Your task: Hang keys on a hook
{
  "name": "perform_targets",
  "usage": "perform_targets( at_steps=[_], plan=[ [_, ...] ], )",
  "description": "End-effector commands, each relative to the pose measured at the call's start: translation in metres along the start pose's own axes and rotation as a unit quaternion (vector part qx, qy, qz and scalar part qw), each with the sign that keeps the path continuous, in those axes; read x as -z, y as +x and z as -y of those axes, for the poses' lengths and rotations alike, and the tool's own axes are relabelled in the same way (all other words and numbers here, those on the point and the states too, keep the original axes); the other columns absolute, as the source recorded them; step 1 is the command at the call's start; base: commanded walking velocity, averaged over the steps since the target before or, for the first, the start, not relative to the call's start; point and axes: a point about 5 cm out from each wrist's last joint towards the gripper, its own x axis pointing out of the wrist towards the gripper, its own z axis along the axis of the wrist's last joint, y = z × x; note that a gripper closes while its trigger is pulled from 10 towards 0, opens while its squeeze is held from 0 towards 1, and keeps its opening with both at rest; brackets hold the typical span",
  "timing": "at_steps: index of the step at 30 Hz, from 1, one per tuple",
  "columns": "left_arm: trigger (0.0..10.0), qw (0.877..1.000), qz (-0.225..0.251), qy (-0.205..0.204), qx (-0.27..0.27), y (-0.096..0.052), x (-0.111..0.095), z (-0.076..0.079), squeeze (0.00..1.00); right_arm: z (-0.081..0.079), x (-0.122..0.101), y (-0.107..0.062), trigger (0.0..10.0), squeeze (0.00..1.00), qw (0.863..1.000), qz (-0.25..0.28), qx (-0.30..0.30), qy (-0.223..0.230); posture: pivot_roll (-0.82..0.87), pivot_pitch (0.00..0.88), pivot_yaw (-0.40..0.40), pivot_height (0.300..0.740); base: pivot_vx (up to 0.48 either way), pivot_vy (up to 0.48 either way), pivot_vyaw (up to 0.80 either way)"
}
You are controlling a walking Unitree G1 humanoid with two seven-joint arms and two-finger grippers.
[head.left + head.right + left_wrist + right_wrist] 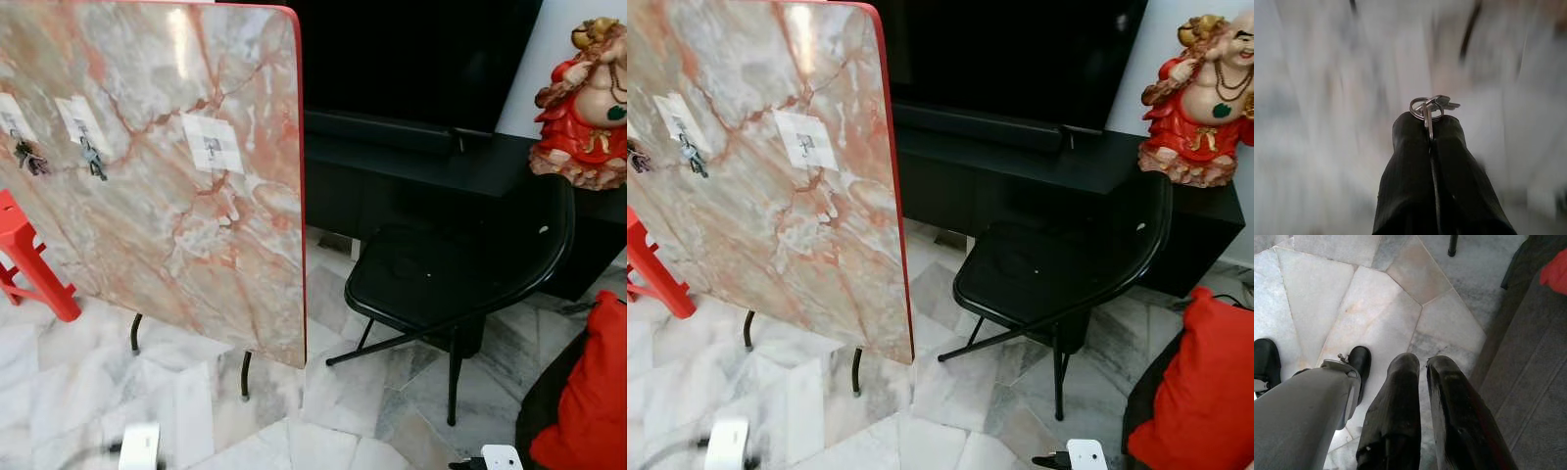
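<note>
A marble tabletop (pixel 196 215) with a red rim stands tipped on its side and carries three white hook pads. A key bunch (pixel 29 157) hangs at the left pad and another key bunch (pixel 93 159) at the middle pad. The right pad's hook (pixel 213 147) is bare. In the left wrist view my left gripper (pixel 1429 125) is shut on a ring of keys (pixel 1427 108), which sticks out past the fingertips against a blurred pale background. My right gripper (pixel 1423 363) points down at the floor, shut with only a thin slit between its fingers and nothing in it.
A black folding chair (pixel 451 274) stands right of the tabletop, before a black TV console (pixel 411 166) that bears a red statue (pixel 588 108). There is a red stool (pixel 24 255) at the left and a red cushion (pixel 593 392) at the lower right. The floor is pale marble tile (pixel 323 392).
</note>
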Motion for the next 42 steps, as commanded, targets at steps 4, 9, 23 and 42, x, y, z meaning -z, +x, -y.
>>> perform_targets(
  at_steps=[4,9,23,42],
  plan=[
    [10.0,0.991,0.135,0.014,-0.019,0.006,-0.063,0.005,0.00,0.004,0.001,-0.001,10.0,0.00,1.000,-0.002,0.003,-0.009,0.02,0.000,-0.022,0.740,0.000,0.000,0.00],
    [10.0,0.886,0.443,0.134,0.001,-0.033,-0.170,0.042,0.00,0.006,-0.001,-0.001,10.0,0.00,1.000,0.002,0.006,-0.011,0.04,0.000,-0.042,0.740,0.000,0.000,0.00],
    [10.0,0.892,0.448,0.044,-0.027,-0.051,-0.155,0.050,0.00,0.010,-0.003,-0.001,10.0,0.00,0.999,0.000,0.011,-0.034,0.04,0.000,-0.067,0.740,0.000,0.000,0.00],
    [10.0,0.880,0.474,0.005,-0.019,-0.061,-0.171,0.050,0.00,0.009,-0.006,-0.001,10.0,0.00,0.999,0.016,0.007,-0.047,0.04,0.000,-0.063,0.740,0.000,0.000,0.09]
  ],
)
